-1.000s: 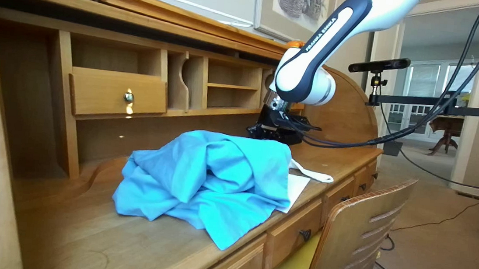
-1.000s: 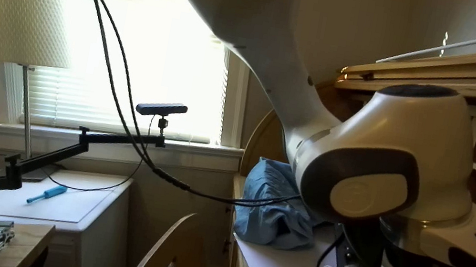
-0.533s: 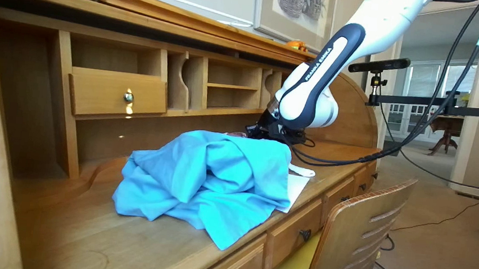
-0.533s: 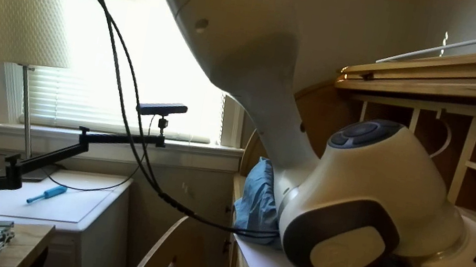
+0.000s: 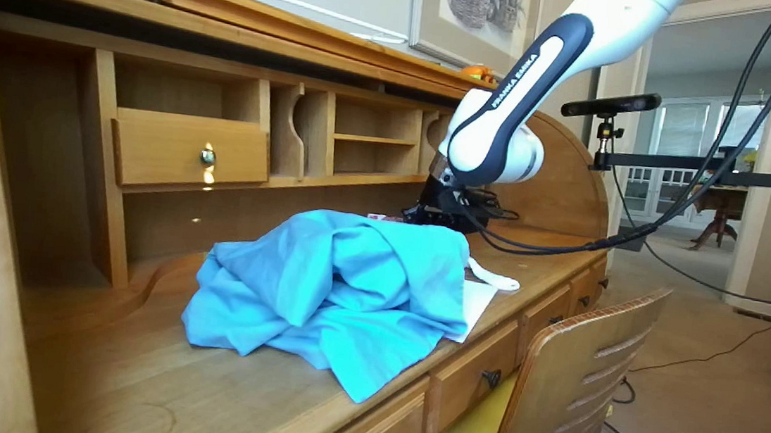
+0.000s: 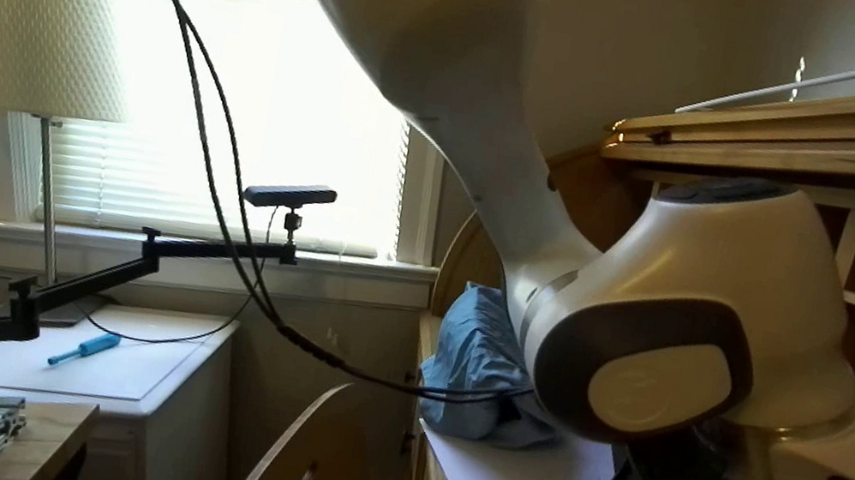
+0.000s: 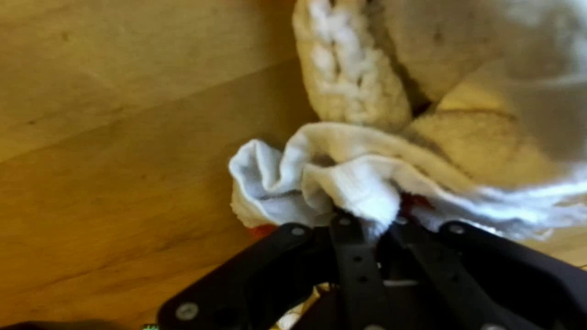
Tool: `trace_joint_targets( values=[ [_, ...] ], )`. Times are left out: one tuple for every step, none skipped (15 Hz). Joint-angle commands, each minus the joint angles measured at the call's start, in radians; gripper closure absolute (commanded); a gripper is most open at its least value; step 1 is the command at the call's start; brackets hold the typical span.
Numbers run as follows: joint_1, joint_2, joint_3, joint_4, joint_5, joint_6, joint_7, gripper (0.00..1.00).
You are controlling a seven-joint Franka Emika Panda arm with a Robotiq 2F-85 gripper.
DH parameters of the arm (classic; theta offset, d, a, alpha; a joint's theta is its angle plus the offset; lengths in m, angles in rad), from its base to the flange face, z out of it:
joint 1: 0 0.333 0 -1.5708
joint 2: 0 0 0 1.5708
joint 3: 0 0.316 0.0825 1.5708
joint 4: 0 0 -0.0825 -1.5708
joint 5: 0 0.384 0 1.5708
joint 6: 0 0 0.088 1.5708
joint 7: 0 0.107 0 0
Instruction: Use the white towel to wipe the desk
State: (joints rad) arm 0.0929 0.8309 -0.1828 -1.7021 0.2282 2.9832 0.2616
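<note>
Jaws stand nearly together, pinching the white towel (image 7: 362, 185). Likely light, limp, low-slip, hard to damage; best held by thick bunched folds.

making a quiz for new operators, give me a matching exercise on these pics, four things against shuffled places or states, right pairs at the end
Things:
1. white towel
2. blue cloth
3. lampshade
4. wooden chair

Places and states:
A. in front of the window
B. pinched in the gripper
C. standing by the drawers
D. heaped on the desk

Right pairs: 1-B, 2-D, 3-A, 4-C
</note>
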Motion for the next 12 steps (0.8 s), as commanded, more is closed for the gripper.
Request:
trace_joint_targets(
  values=[
    [0.001,-0.087,0.010,-0.061,-0.038,-0.214,0.023,0.98],
    [-0.002,-0.101,0.012,-0.058,-0.046,-0.280,0.028,0.98],
    [0.004,-0.112,0.004,-0.055,-0.056,-0.345,0.044,0.98],
    [0.010,-0.120,-0.004,-0.049,-0.068,-0.410,0.064,0.98],
    [0.003,-0.128,0.002,-0.040,-0.074,-0.475,0.073,0.98],
    [-0.003,-0.134,0.008,-0.031,-0.079,-0.543,0.084,0.98],
    [-0.001,-0.137,0.006,-0.021,-0.083,-0.605,0.112,0.98],
    [-0.014,-0.132,0.023,-0.016,-0.063,-0.617,0.123,0.98],
    [-0.020,-0.124,0.033,-0.017,-0.046,-0.563,0.133,0.98],
    [-0.029,-0.113,0.047,-0.016,-0.024,-0.491,0.137,0.98],
    [-0.036,-0.102,0.057,-0.016,-0.011,-0.425,0.140,0.98],
    [-0.043,-0.087,0.068,-0.012,-0.001,-0.338,0.135,0.98]
  ],
)
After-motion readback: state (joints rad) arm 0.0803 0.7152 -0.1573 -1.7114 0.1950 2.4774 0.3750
